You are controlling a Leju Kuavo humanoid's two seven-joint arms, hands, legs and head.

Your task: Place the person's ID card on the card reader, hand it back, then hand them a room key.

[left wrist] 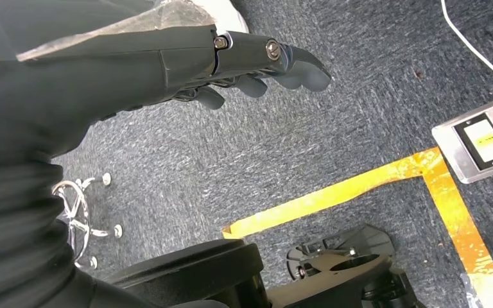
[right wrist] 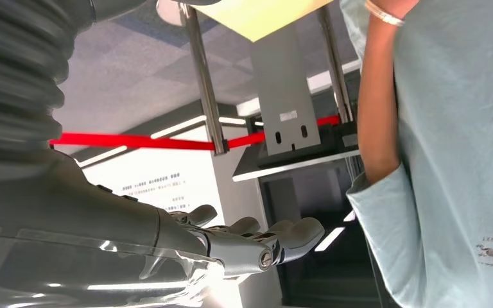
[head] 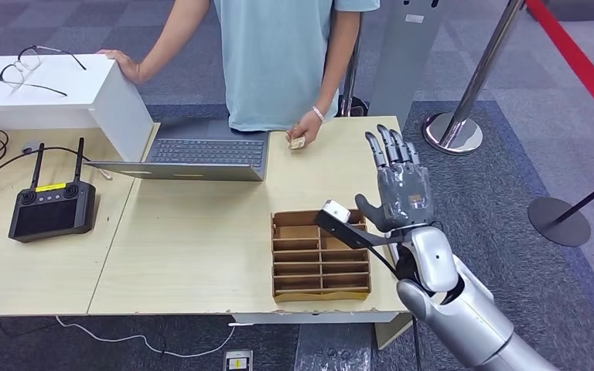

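The right hand (head: 397,185) is raised over the far right part of the wooden table (head: 193,247), fingers spread and pointing toward twelve o'clock, nothing held in it; in the right wrist view the same hand (right wrist: 244,240) is seen flat and extended toward the person's light blue shirt (right wrist: 462,160). At about ten o'clock from that hand, a small tan card (head: 298,143) is pinched in the person's hand (head: 303,133) just above the table's far edge, beside the right corner of the open laptop (head: 193,158); whether it is the ID card or a key cannot be told. Just beside the right wrist, at its nine o'clock, a cardboard divided tray (head: 321,259) is seen on the table. The left hand (left wrist: 257,64) is hung low over grey carpet, fingers open and extended with nothing in them. A black controller (head: 52,207) with a yellow label, its writing too small to be read, is lying at the table's left, and glasses (head: 35,66) are resting on the white box (head: 62,97)
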